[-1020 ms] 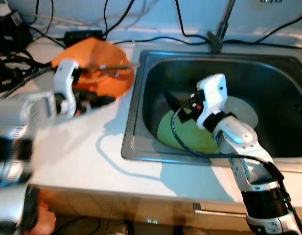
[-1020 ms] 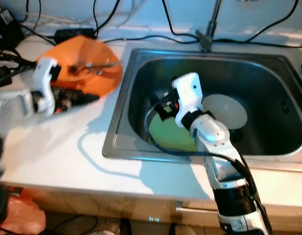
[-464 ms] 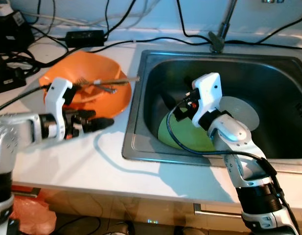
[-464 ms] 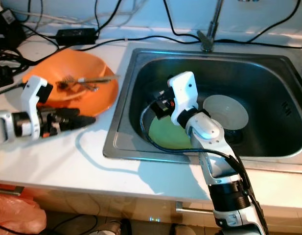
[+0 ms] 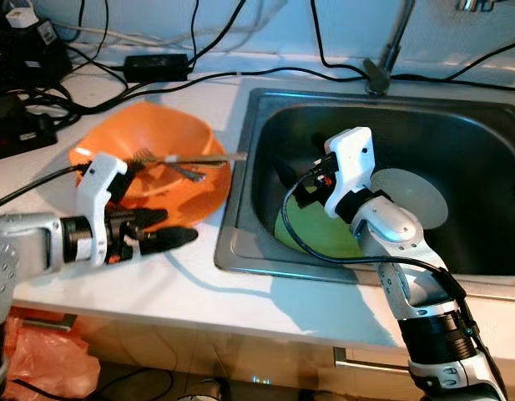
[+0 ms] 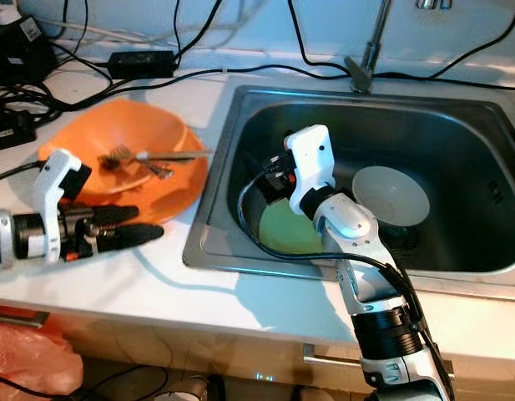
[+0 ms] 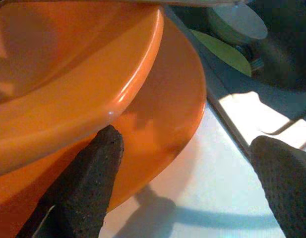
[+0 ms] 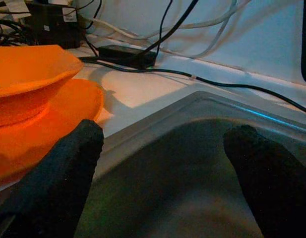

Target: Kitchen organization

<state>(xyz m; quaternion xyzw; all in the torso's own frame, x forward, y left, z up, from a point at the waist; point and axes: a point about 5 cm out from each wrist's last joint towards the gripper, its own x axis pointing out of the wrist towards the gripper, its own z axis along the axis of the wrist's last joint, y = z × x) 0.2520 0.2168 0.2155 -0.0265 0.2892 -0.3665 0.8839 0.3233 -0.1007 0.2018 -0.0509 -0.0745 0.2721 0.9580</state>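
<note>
The orange bowl (image 5: 157, 167) looked glossy, smooth plastic; the sink (image 5: 265, 109) was brushed metal; the worktop (image 5: 199, 276) was smooth white; the fingertips (image 7: 93, 168) were matt and pebbled.

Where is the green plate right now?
The green plate lies in the sink, at its left side, under the right hand, beside the grey dish.

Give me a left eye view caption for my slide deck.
Left pincer open beside orange bowl; right pincer over sink.
</note>
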